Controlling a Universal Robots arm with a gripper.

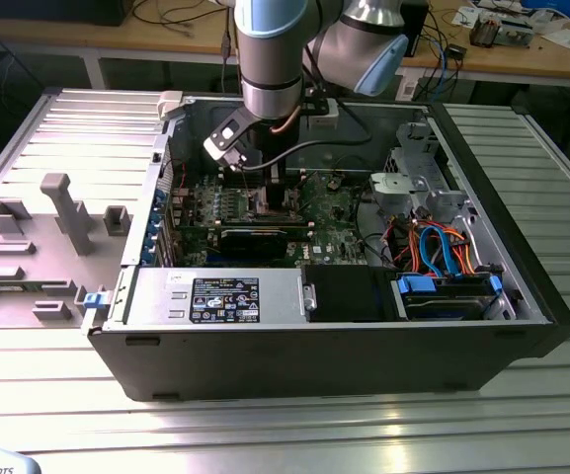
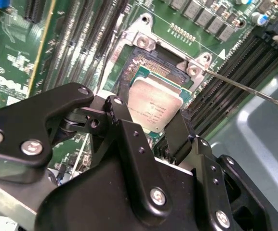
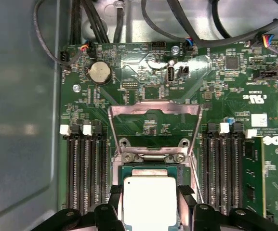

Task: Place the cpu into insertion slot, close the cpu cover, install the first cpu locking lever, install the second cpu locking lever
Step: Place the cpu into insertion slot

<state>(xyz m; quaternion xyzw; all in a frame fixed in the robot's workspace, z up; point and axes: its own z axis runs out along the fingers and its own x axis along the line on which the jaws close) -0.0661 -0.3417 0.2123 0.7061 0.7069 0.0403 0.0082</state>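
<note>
I reach down from above a ribbed metal table (image 1: 265, 434), into the open computer case (image 1: 344, 355) that lies on its side on it. The green motherboard (image 3: 225, 96) spreads out beneath my fingers. Banks of long black memory slots (image 3: 83, 168) run along both sides of them.

My gripper (image 3: 150, 199) is clamped on the cpu (image 3: 150, 190). One of my fingers (image 2: 124, 125) presses on each of two opposite edges, and the silver-grey top faces up at me.

Just beyond my fingertips the cpu cover (image 3: 153, 107) stands swung open, with green board showing through its square window. The insertion slot (image 2: 160, 65) lies directly under my fingertips and the chip sits over it. In the second wrist view a strip of the slot's contacts shows past the chip's far edge. I cannot tell whether the chip is fully seated.

A thin locking lever (image 2: 247, 90) juts out free, off to one side of my fingers. Farther out past the cover sits a round coin cell battery (image 3: 99, 72).
</note>
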